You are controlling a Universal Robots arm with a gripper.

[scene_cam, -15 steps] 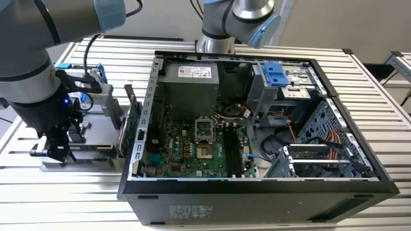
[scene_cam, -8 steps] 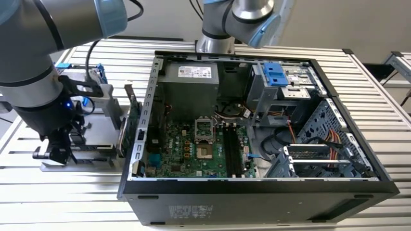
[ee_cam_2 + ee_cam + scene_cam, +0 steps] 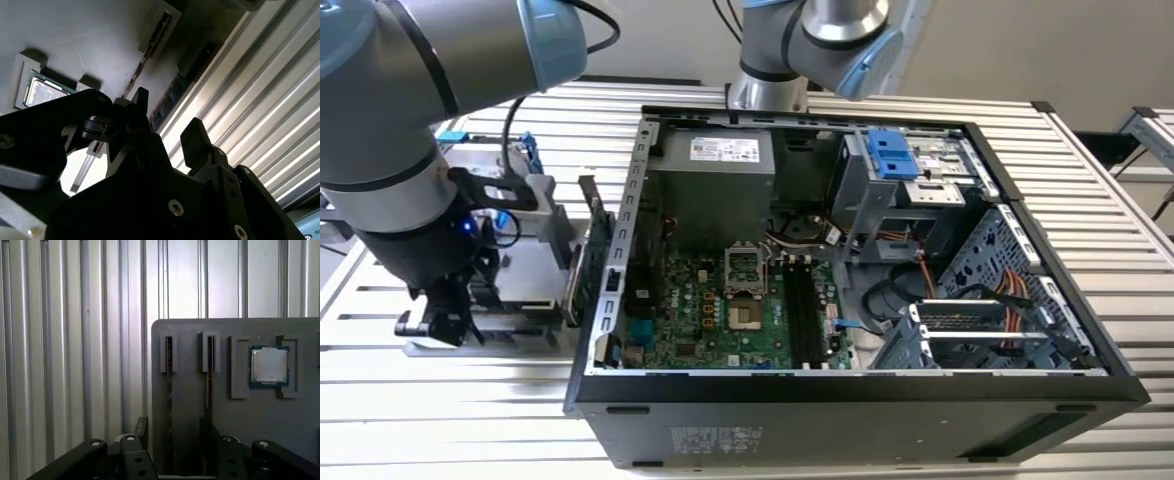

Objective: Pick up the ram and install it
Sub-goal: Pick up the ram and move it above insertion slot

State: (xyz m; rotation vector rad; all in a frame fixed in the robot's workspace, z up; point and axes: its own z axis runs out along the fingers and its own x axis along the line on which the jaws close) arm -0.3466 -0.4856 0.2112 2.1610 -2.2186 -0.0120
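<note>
gripper (image 3: 175, 432) hangs wide open, holding nothing; ram (image 3: 169, 385) sits edge-on, lined up with the gap between its jaws, long axis running straight ahead.

The desk (image 3: 454, 430) is a broad top of silver metal slats: long parallel ridges with dark grooves between them, running across the exterior view from left to right. Behind it stands a plain, pale grey-beige wall (image 3: 1027, 40) — bare and evenly lit. At the exterior view's right edge, just beyond the desk's far corner, part of another silver metal frame (image 3: 1154, 130) shows. In both wrist views the slats catch strong light — bright white streaks lie along the ridges.
</note>
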